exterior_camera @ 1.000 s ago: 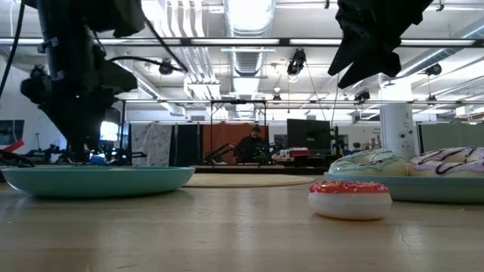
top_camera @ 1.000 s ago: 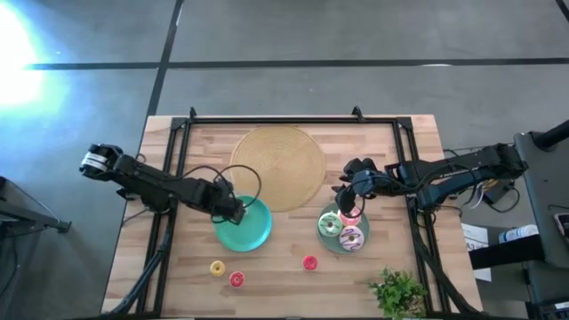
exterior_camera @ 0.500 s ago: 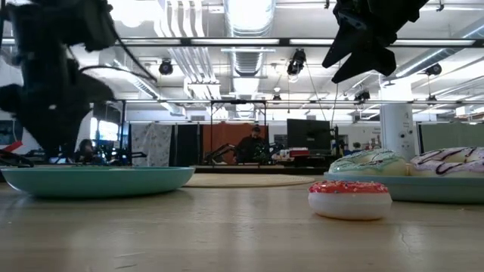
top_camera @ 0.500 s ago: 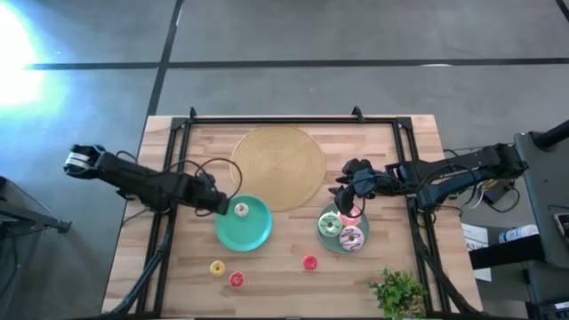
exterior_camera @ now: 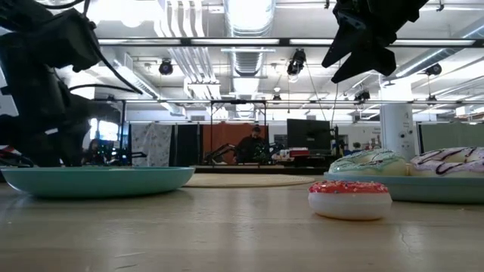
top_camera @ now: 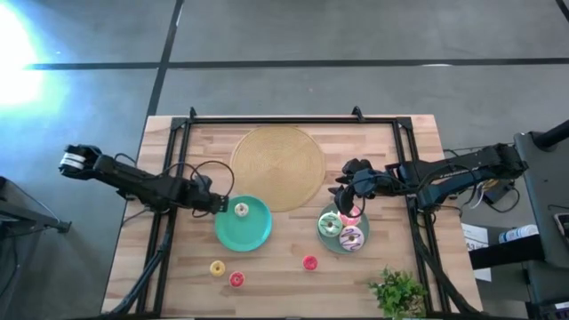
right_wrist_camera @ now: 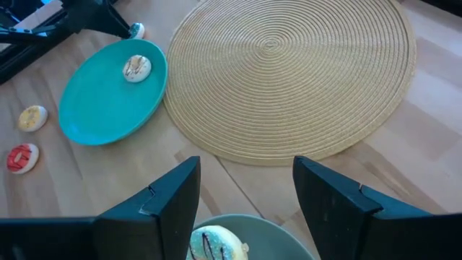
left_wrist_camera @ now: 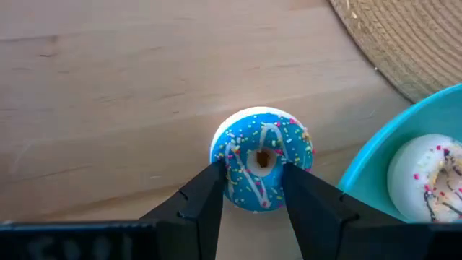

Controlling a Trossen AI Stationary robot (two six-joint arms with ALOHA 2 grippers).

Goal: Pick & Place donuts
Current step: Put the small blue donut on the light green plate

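The table [top_camera: 267,276] is made of pale wooden planks and carries a black metal frame [top_camera: 293,119] along its far edge and both sides. It stands on a grey concrete floor [top_camera: 356,36] crossed by dark seams — one long line runs parallel to the far edge, another slants off toward the left. A strong patch of glare [top_camera: 18,44] whitens the floor at the upper left. From table height, the room opens into a large hall: white ducts [exterior_camera: 249,23] and pipes run along the ceiling, with spot lamps [exterior_camera: 296,64] hanging below. Far back stand partition panels [exterior_camera: 162,143], a dark monitor [exterior_camera: 308,136] and a seated person [exterior_camera: 252,145] — details there are small.
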